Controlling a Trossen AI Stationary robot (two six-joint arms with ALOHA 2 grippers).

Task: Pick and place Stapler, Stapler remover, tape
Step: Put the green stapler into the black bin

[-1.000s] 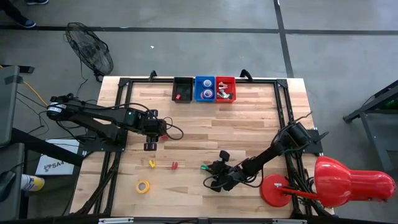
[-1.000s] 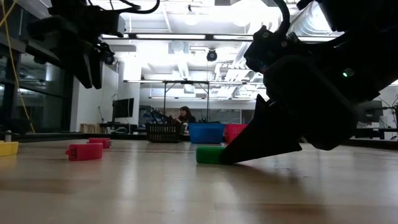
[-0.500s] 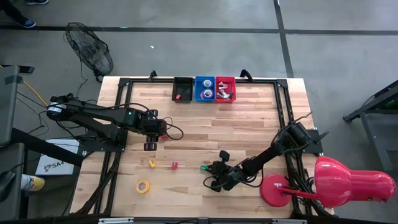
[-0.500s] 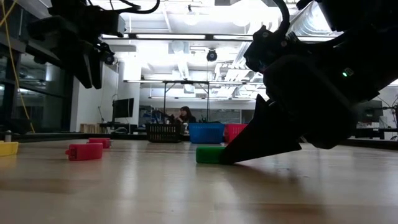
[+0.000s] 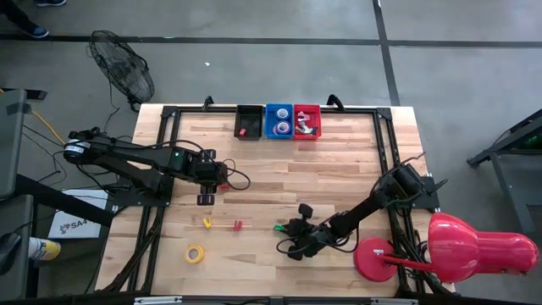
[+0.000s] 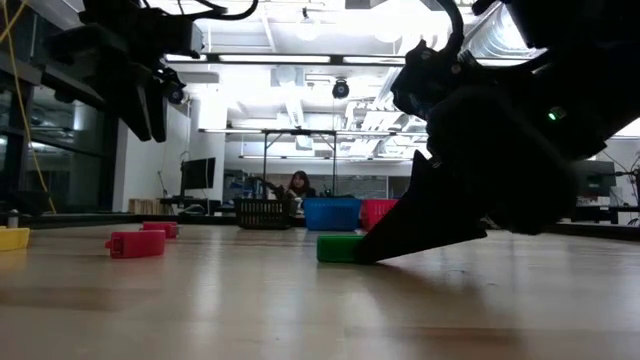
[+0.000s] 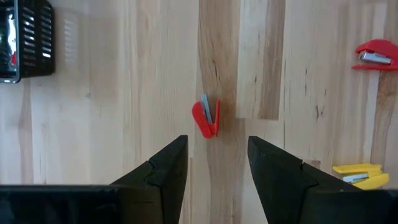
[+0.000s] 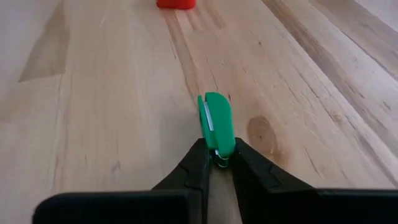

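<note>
Green plastic stapler remover (image 8: 217,127) pinched by right gripper (image 8: 217,163), still on the wooden table (image 5: 339,169).

High view: three bins (image 5: 278,121) partly filled; yellow tape roll (image 5: 195,253), small yellow (image 5: 207,223) and red (image 5: 238,224) pieces remain loose. Left wrist view: left gripper (image 7: 216,152) hangs parted above a red remover (image 7: 206,118). Right wrist view: green piece's near end sits between closed fingertips.

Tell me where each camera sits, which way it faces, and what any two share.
High: overhead, straight down; both arms, table.
Low: tabletop height, level across; right gripper at green stapler.
Left wrist: above table; open left gripper, red staple remover.
Right wrist: along table; right gripper shut on green stapler, also in low view.
</note>
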